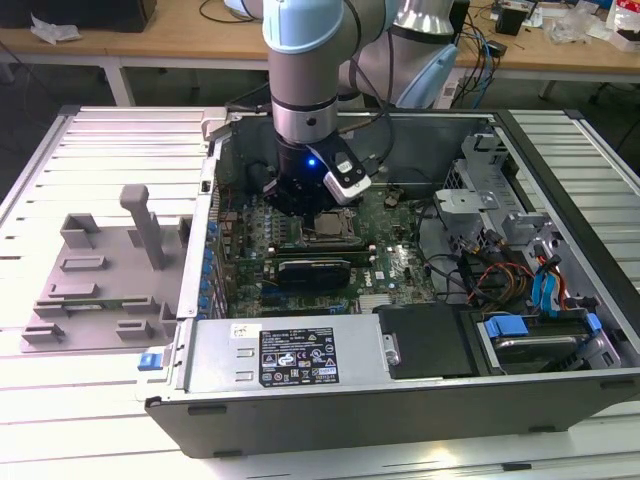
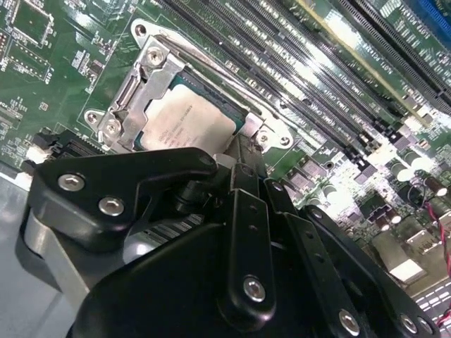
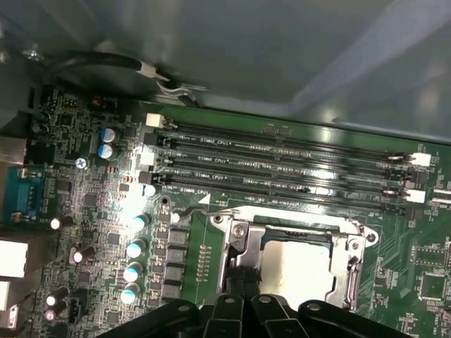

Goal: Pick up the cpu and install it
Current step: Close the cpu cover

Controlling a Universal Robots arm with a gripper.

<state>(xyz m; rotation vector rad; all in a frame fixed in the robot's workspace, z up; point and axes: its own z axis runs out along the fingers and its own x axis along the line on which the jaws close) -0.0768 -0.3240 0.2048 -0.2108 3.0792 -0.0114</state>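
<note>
On the exterior view's left I see a grey fixture lying on the slatted table, just beside the open case. The arm reaches straight down into the case, and the tool sits low over the green board, at the socket. In both wrist views the cpu lies flat inside the socket's metal frame, silver top up. The tool's black tip is right at the cpu's edge; touching or just above it, I cannot tell. The tool is fully shut, and it grips nothing. Memory slots run beside the socket. In the exterior view a black card lies just on the near side of the socket, and toward that view's right I see cables and drive bays.
</note>
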